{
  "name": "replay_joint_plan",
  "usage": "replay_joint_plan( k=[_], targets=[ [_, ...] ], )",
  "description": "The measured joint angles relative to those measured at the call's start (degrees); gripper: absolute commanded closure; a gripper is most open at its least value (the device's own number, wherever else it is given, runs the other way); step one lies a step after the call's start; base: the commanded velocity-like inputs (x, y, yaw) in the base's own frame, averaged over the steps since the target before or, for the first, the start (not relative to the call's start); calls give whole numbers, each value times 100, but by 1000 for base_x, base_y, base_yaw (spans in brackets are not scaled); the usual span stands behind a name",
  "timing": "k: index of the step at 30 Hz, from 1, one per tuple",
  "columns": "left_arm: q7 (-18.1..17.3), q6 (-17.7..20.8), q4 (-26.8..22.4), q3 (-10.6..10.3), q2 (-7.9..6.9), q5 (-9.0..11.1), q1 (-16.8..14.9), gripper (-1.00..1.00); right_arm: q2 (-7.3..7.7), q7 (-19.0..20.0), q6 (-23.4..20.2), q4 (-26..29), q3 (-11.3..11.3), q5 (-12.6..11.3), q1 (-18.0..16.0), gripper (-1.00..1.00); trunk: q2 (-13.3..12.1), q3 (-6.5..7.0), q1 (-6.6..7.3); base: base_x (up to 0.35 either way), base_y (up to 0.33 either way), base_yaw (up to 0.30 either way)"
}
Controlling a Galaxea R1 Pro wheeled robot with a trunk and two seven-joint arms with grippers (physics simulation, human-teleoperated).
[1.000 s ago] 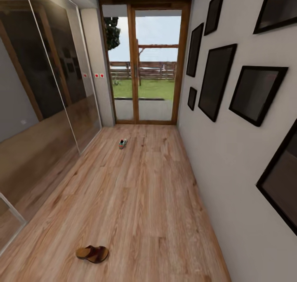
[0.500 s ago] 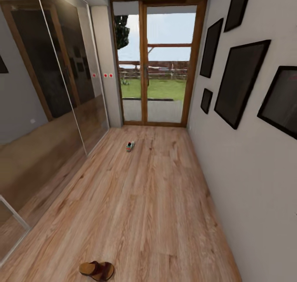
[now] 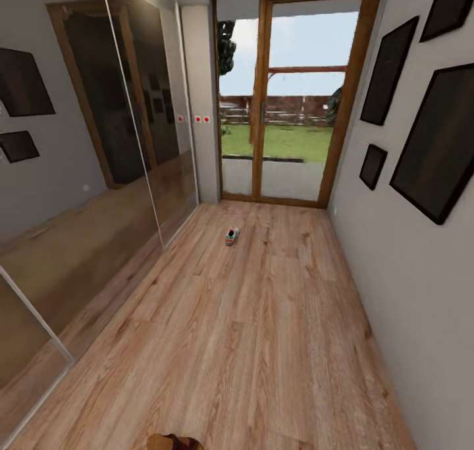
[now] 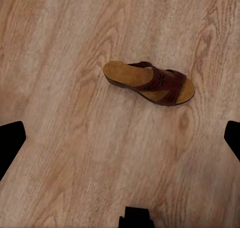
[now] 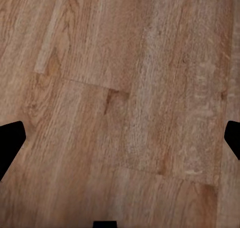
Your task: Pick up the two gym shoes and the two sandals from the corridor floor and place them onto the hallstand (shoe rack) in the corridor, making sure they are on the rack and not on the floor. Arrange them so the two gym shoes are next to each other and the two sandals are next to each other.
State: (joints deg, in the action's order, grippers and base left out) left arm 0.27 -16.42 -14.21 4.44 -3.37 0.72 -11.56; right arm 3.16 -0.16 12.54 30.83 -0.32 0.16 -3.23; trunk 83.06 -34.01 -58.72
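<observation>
Corridor floor [image 3: 263, 331]: one gym shoe [image 3: 231, 236] seen far off near the glass door [image 3: 289, 101]; one sandal [image 4: 150, 82] lies flat. Both grippers' fingers are spread wide, nothing held.

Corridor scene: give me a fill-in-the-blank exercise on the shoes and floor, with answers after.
1. The sandal in the left wrist view lies on the ___ floor.
2. The gym shoe lies on the floor in front of the glass ___.
3. The sandal's strap is dark reddish-___.
4. The left gripper's fingers stand wide ___.

Answers: wood; door; brown; apart
</observation>
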Motion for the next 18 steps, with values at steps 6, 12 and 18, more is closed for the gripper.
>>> replay_joint_plan(
  k=[6, 12, 18],
  targets=[
    [0, 0, 1, -1, 2, 0, -1, -100, 0, 0, 0, -3, -7, 0, 1, -100, 0, -3, -1, 44, 26, 33],
    [0, 0, 1, 1, 2, 0, 0, -100, 0, 0, 0, -4, -7, 0, 0, -100, 0, -3, 0, 111, 94, 6],
    [0, 0, 0, 1, 2, 0, 0, -100, 0, 0, 3, -5, -8, 0, 0, -100, 0, -3, 1, 214, 191, 1]
  ],
)
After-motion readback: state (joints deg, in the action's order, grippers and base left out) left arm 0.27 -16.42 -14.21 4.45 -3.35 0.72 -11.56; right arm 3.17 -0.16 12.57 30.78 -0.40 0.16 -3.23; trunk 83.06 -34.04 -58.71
